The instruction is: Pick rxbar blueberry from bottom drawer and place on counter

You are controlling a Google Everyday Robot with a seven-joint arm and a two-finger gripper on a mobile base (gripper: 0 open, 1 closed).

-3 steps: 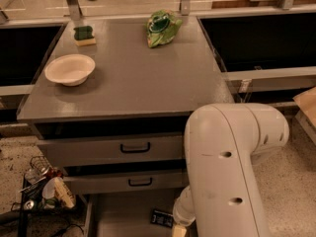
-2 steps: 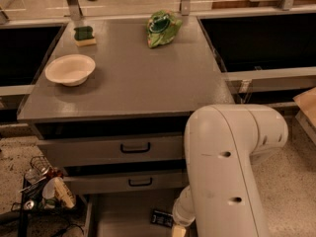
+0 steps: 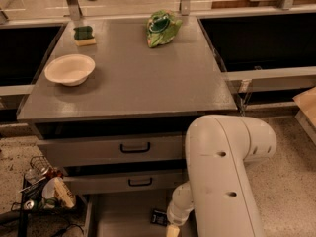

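- Camera view, set against a second ago: the arm has shifted lower; no visible shift in the rxbar blueberry point(image 3: 159, 217) or anything on the counter point(image 3: 133, 83).
- Reads as a steady approach downward, just ahead of the grasp; pick not yet made, nothing lifted.
- Gripper point(image 3: 173, 229) down inside the open bottom drawer point(image 3: 118, 216), at the near edge of the view, just right of the bar; mostly cut off there, so cannot tell how wide it stands or whether it has hold of anything.
- Bar flat on the drawer's grey floor, toward its right side, partly hidden by the wrist.
- Looks small, thin and rectangular, in a dark wrapper with a pale patch of print; probably light and slippery, so likely best pinched across its narrow sides.
- Counter above carries a white bowl point(image 3: 69, 69) at left, a sponge point(image 3: 84, 34) far left and a green chip bag point(image 3: 162, 27) at the far middle; bare grey in the centre for the placing.
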